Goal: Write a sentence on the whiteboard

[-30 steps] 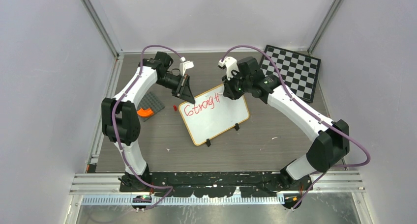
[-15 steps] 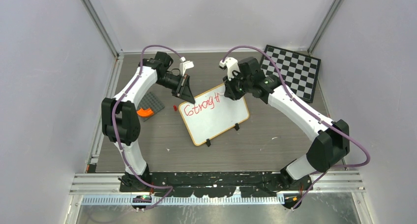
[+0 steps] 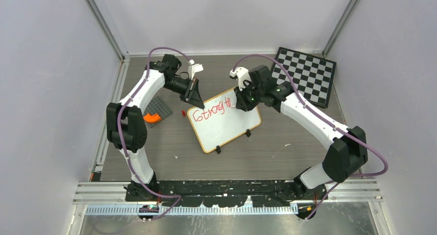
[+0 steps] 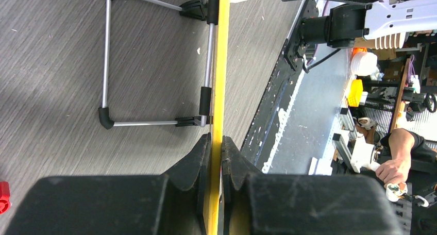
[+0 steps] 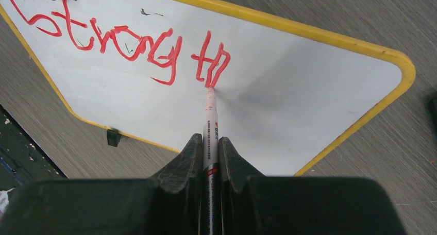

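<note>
Right gripper [image 5: 208, 142]: jaws clamped on a red marker [image 5: 210, 108], whose tip touches the whiteboard [image 5: 319, 85] at the foot of the newest stroke. Left gripper [image 4: 216, 142]: pinched on the board's yellow rim at its far-left corner, steadying it. Whiteboard: mid-worktop, skewed, propped on its wire stand [image 4: 105, 65]. Sentence [image 5: 123, 44]: red, one line along the board's far edge, reads "Strong th" so far. Change over the last second: the right wrist has slid a little toward the board's near edge, and the letter after "t" has gained strokes; the left arm has not moved. Judgement: first word done, second barely begun, most of the writing remains. Checkered board [image 3: 304, 75]: far-right corner of worktop, clear of both arms.
</note>
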`<state>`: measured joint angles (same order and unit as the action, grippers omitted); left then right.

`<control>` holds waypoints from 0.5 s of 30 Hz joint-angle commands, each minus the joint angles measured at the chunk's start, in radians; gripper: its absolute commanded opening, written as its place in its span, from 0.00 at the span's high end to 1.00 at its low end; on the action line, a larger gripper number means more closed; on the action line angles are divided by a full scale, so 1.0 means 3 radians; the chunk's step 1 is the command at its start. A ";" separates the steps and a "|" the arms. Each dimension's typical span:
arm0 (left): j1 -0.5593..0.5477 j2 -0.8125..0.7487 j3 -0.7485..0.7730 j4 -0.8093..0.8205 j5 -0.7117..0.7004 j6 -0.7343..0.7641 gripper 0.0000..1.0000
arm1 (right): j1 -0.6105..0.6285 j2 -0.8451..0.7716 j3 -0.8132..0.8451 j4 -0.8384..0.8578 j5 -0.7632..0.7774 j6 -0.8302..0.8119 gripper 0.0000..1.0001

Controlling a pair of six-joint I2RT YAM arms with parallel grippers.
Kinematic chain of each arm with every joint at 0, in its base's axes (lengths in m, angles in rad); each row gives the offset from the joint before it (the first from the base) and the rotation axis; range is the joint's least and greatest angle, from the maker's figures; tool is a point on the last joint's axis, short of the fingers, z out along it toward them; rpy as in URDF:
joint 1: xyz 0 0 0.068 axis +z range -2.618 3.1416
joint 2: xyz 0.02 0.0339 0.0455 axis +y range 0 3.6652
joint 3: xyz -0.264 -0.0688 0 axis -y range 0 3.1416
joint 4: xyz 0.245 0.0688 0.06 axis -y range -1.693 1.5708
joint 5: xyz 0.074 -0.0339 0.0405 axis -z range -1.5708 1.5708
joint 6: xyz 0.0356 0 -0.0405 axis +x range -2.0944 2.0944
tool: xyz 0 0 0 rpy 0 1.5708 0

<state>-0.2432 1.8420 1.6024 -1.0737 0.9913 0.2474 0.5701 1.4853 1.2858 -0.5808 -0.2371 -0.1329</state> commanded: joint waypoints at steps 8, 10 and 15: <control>-0.0033 0.0080 0.0118 -0.0207 -0.0108 0.0139 1.00 | 0.0051 -0.0164 0.0194 -0.0235 -0.0171 -0.0037 1.00; -0.0033 0.0097 0.0132 -0.0227 -0.0108 0.0159 1.00 | 0.0029 -0.0195 0.0270 -0.0304 -0.0264 -0.0030 1.00; -0.0033 0.0118 0.0159 -0.0252 -0.0108 0.0182 1.00 | -0.0107 -0.0244 0.0339 -0.0310 -0.0361 -0.0029 1.00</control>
<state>-0.2466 1.8549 1.6218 -1.1046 0.9920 0.2813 0.5705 1.4746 1.3277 -0.6781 -0.3008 -0.1337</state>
